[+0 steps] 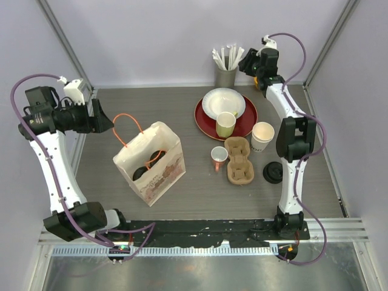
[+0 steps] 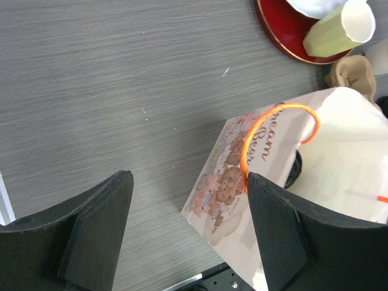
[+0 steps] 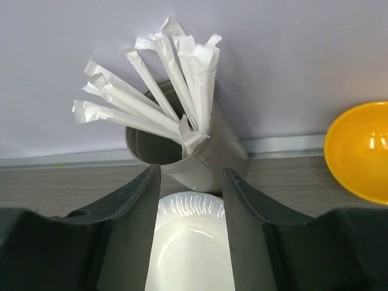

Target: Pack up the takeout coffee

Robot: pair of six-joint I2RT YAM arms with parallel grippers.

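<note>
A printed paper bag [image 1: 159, 173] with orange handles stands open at centre left, and black round lids [image 1: 151, 158] show inside its mouth. In the left wrist view, a dark lid [image 2: 295, 170] shows inside the bag [image 2: 242, 182]. One cream paper cup [image 1: 262, 136] stands uncovered at the right, with a loose black lid [image 1: 274, 172] lying on the table near it. My left gripper [image 1: 108, 123] [image 2: 188, 179] hangs open to the left of the bag, one finger near the orange handle [image 2: 267, 124]. My right gripper [image 1: 247, 60] [image 3: 191, 173] is open at the back, just short of the straw holder [image 3: 194, 151], with nothing between its fingers.
A cardboard cup carrier [image 1: 239, 159] lies between the white mug with a pink handle [image 1: 219, 156] and the uncovered cup. A pale green mug [image 1: 226, 123] and a white paper plate [image 1: 223, 102] sit on a red plate [image 1: 247, 121]. The straw holder [image 1: 225, 76] stands by the back wall. A yellow bowl [image 3: 361, 148] shows at the right.
</note>
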